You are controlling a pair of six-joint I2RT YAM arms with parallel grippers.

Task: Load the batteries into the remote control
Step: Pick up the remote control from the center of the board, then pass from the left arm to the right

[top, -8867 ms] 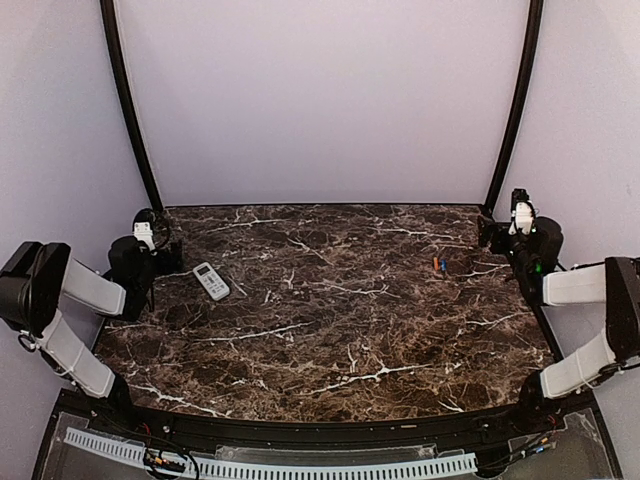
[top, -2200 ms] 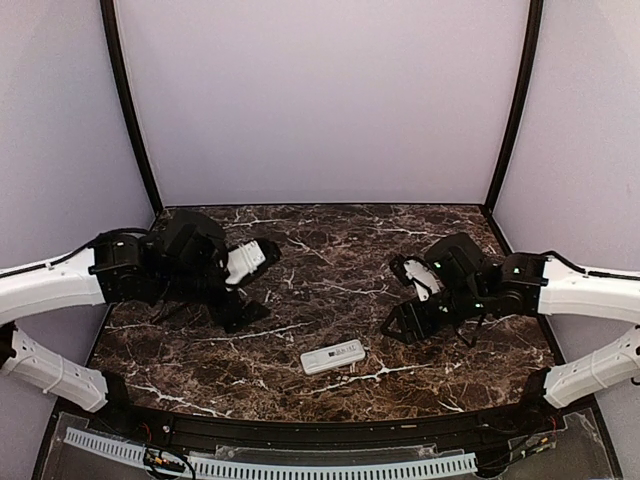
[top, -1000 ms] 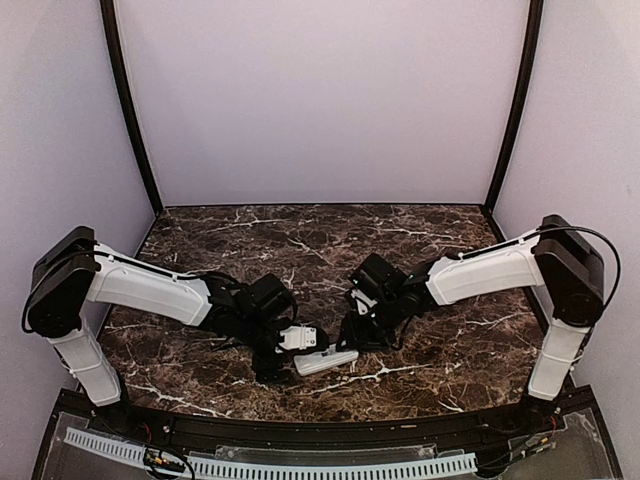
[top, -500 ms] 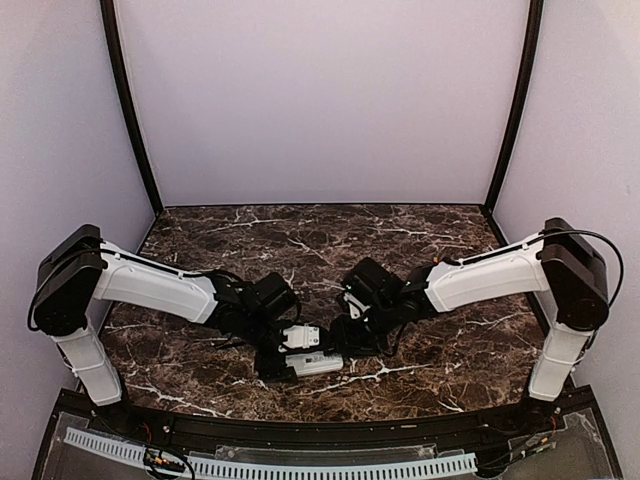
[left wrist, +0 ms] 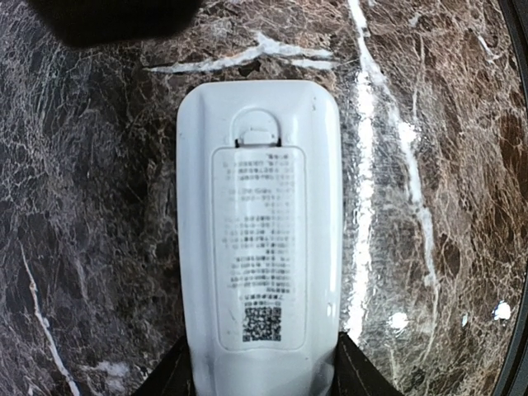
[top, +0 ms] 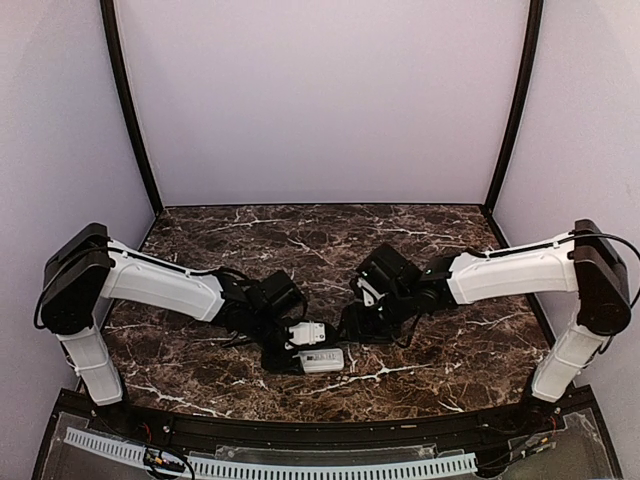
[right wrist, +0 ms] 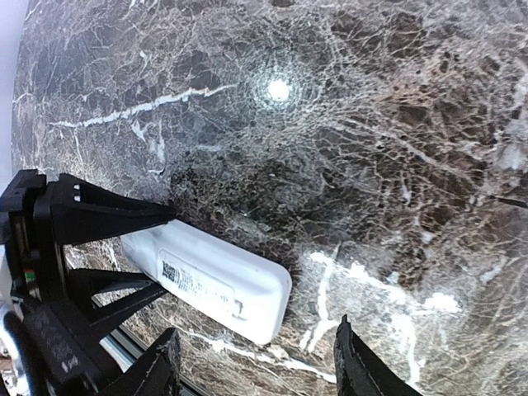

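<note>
The small white rectangular plastic remote control lies back-up on the dark, white-veined marble bench, near its front edge, with its printed label and closed battery cover showing. The left hand is clamped on one end, a finger against each long side. The right hand hovers near the other end, fingers apart and holding nothing.

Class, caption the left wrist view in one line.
Left gripper clasps the remote control, label side up, on marble table.

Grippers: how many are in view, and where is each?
2. The left gripper clamps one end of the remote control; the right gripper hangs open by its other end. Neither is hidden.
</note>
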